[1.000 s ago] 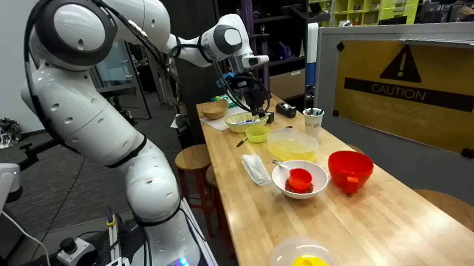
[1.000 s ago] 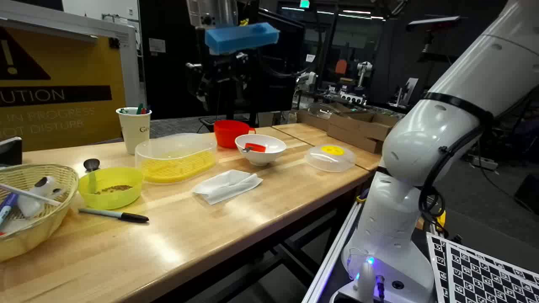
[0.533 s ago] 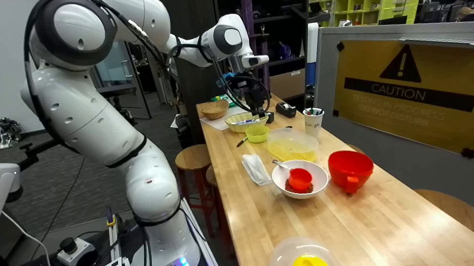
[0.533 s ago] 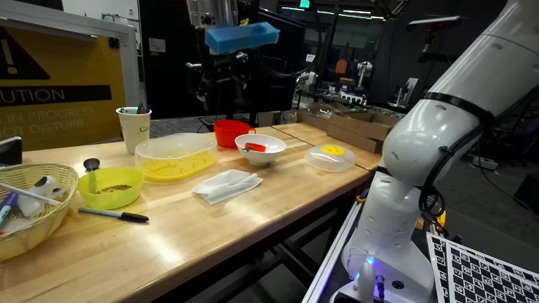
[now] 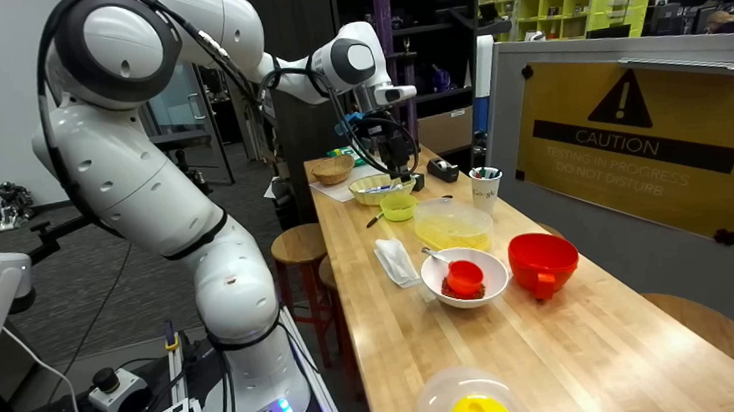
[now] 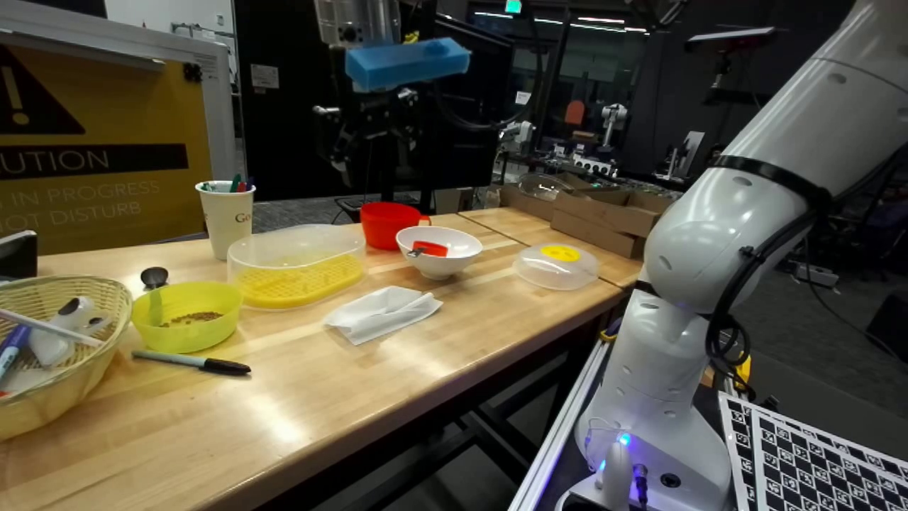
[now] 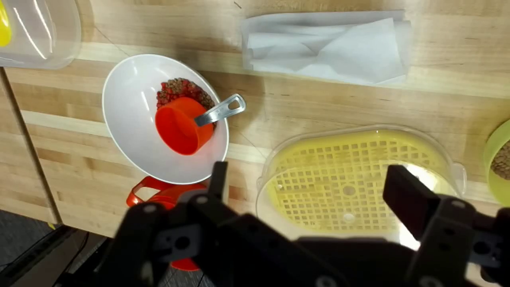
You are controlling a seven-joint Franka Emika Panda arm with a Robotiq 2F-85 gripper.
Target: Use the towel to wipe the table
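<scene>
The towel is a white folded cloth lying flat on the pale-wood table. It also lies on the table in an exterior view, where the towel sits in front of the yellow-bottomed tub. In the wrist view the towel is at the top, beyond the fingertips. My gripper is open, its fingers wide apart with nothing between them. It hangs well above the table, as the gripper shows in an exterior view. In an exterior view the gripper is partly hidden by cables.
A white bowl with a red scoop stands beside the towel. A clear tub with yellow grid lies under the fingers. A red cup, yellow-green bowl, marker, basket, pen cup and clear lid are around.
</scene>
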